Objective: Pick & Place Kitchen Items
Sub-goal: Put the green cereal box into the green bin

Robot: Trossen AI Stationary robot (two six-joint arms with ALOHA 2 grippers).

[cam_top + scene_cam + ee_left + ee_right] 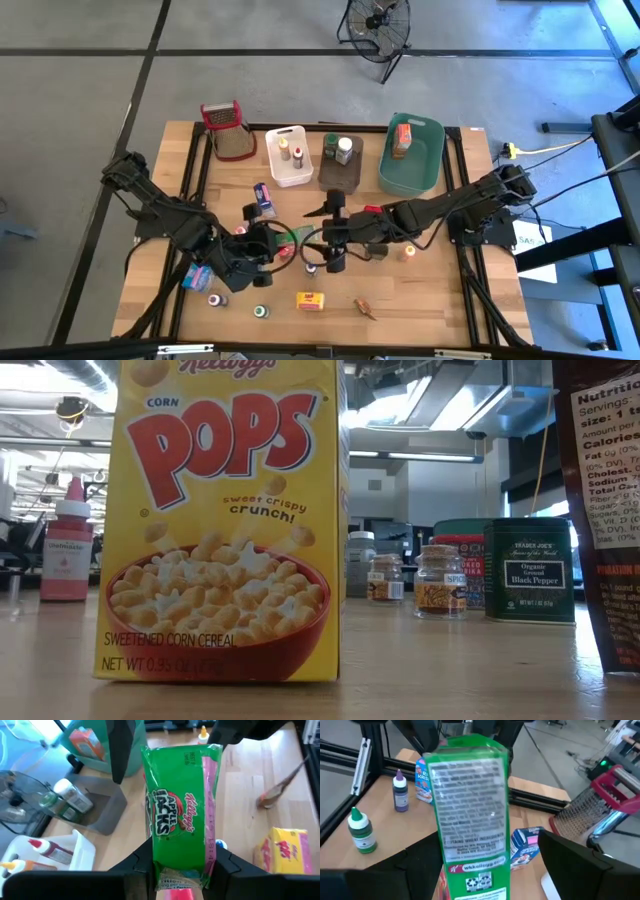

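Your left gripper [177,870] pinches the green Apple Jacks cereal box [181,810] at mid-table, arm reaching inward. Your right gripper [485,870], fingers spread, faces the box's far end.

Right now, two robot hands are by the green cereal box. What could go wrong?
1. The left gripper pinches only one end of the green Apple Jacks box, so it might tip or slip out.
2. The right gripper is open around the box; if the left lets go too early, the box could fall.
3. A falling box could knock over the small bottles on the table below.
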